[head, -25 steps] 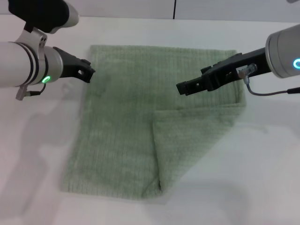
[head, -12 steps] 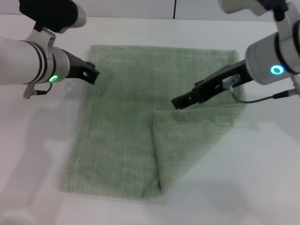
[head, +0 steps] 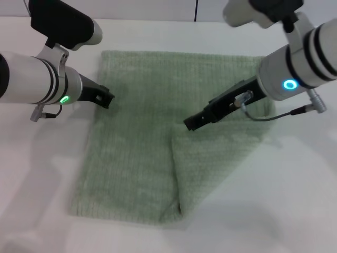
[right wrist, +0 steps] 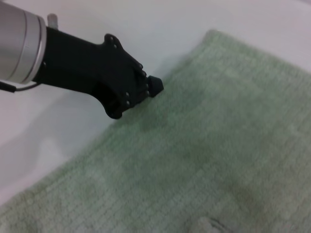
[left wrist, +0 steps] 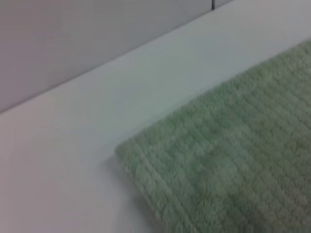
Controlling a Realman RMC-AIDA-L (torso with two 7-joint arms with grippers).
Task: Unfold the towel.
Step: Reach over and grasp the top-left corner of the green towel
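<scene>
The pale green towel [head: 137, 147] lies flat on the white table, its near right corner folded over into a flap [head: 216, 153]. My left gripper [head: 108, 98] hovers at the towel's left edge, close to the far left corner. The right wrist view shows it [right wrist: 154, 85] as one black tip with no gap, right at the towel's [right wrist: 218, 145] border. My right gripper [head: 189, 123] hangs over the towel's middle, just above the flap's far left corner. The left wrist view shows only a towel corner [left wrist: 233, 174], bare table and the wall behind.
The white table [head: 42, 184] runs wide on both sides of the towel and in front of it. A pale wall with a dark vertical seam [head: 196, 9] stands behind the table's far edge.
My right gripper has moved left and nearer, from over the towel's right part to the flap's far corner. My left gripper has crept right, toward the towel's left edge.
</scene>
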